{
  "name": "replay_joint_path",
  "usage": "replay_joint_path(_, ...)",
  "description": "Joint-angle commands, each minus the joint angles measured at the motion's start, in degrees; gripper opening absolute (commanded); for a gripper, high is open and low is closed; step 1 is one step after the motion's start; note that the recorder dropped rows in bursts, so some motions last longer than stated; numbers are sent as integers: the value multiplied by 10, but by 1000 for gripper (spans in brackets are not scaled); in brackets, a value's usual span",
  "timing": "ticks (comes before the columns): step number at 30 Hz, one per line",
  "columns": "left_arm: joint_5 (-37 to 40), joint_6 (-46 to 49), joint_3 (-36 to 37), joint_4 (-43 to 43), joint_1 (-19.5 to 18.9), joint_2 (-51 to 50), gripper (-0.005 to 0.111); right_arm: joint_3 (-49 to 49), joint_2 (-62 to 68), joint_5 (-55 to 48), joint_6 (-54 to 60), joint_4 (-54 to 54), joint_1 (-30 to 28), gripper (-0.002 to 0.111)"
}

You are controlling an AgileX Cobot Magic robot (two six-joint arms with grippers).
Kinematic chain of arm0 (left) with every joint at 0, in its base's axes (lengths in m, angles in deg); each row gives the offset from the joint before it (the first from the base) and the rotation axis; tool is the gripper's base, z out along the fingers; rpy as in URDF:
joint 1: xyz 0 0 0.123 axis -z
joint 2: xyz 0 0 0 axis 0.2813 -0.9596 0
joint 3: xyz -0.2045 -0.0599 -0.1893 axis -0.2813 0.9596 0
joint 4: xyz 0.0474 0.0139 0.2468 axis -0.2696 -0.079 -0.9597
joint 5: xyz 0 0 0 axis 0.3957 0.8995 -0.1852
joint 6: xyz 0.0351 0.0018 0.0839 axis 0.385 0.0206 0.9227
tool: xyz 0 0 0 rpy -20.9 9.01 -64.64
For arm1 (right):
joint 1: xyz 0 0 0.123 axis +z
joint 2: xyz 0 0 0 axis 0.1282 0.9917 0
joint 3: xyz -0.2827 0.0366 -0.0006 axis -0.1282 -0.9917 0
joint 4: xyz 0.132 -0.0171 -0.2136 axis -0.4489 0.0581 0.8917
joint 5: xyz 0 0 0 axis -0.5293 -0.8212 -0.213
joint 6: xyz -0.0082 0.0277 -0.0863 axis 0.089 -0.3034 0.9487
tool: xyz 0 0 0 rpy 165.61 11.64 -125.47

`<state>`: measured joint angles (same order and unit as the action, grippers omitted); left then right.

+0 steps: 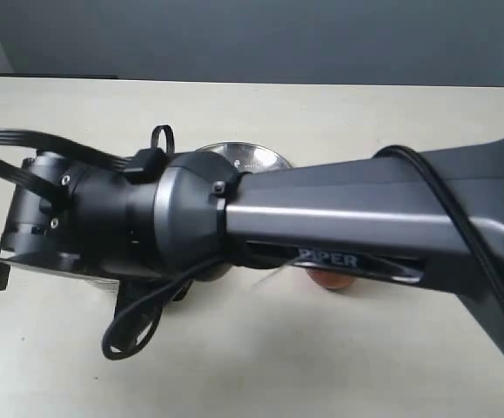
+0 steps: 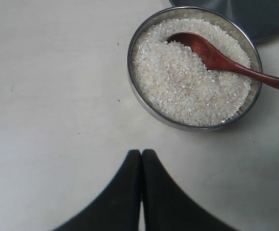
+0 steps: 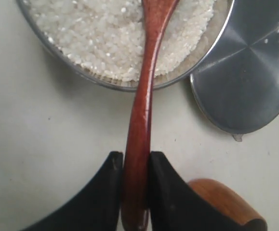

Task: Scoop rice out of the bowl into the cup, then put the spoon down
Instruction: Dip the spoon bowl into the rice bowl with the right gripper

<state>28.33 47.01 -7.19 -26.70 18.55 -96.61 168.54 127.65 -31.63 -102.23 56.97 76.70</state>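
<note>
One silver bowl (image 2: 192,127), one heap of rice (image 2: 178,86) and one wooden spoon (image 2: 216,58) show. There is one steel plate (image 3: 245,82) and one wooden cup (image 1: 332,279) (a sliver just right of centre in the exterior frame, under the arm (image 1: 339,218)). Grippers number two — the left gripper (image 2: 141,156) and the right gripper (image 3: 136,161).

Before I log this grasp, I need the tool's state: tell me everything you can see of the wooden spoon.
The slim dark reddish-brown wooden spoon looks glossy, with a small oval head and a long thin handle. Its head rests hollow-up in the white rice inside the round silver metal bowl; the handle passes over the rim, and the right gripper has its black fingers shut near the handle's end.
</note>
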Motion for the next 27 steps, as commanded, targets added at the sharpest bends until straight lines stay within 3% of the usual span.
replay_joint_path(1,-2,0,-3,-4,2,0,0,3,-22,-4,-19,-13,-8,-1)
replay_joint_path(10,-2,0,-3,-4,2,0,0,3,-32,-4,-16,-93,-33,-1)
replay_joint_path(27,-2,0,-3,-4,2,0,0,3,-35,-2,-28,-114,-34,-1)
